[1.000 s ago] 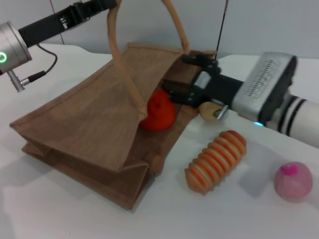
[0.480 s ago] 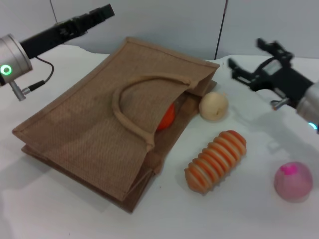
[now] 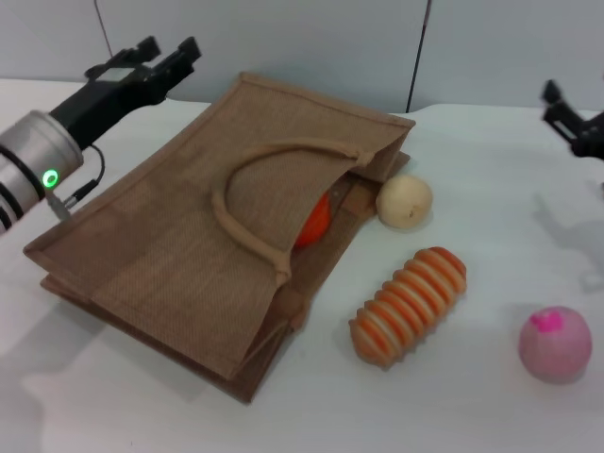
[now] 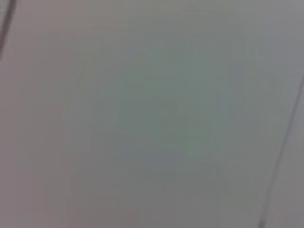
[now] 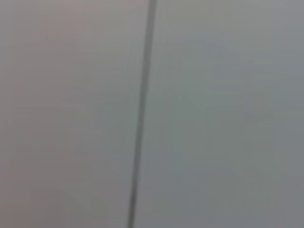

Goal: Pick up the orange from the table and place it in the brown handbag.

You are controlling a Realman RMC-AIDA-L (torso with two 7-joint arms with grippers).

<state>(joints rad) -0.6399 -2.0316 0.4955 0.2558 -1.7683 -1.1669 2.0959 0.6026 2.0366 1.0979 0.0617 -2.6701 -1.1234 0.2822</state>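
left tool [image 3: 168,49] open, far left of the brown handbag [image 3: 179,245]; the orange [image 3: 314,219] inside; right tool [image 3: 566,113] open.

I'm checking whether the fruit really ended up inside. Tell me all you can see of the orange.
Only a small part of the orange shows: a smooth, bright orange-red curve in the mouth of the brown handbag, under its looped handle. The bag lies flat on the table and hides the rest. No gripper touches it.

One handbag [image 3: 179,245], four toy foods.
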